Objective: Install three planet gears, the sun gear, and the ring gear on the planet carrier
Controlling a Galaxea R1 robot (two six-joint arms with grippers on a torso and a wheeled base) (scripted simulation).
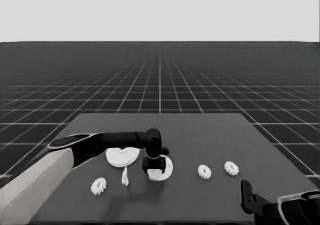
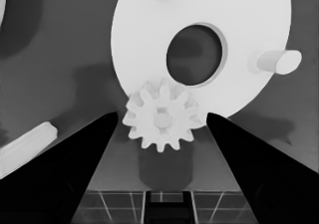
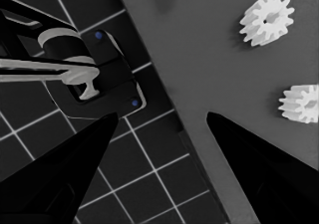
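Left gripper [image 2: 160, 118] over the smaller round part [image 2: 239, 40], jaws wide and clear of a planet gear [image 2: 160, 119], seemingly light, rigid; best pinched across opposite teeth.

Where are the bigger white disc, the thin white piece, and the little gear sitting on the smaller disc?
Larger round part [image 1: 121, 157], head view: its top face, beside the arm.
Thin white piece [image 1: 125, 176], head view: its middle.
Gear [image 2: 161, 120], left wrist view: its hub, on a peg.
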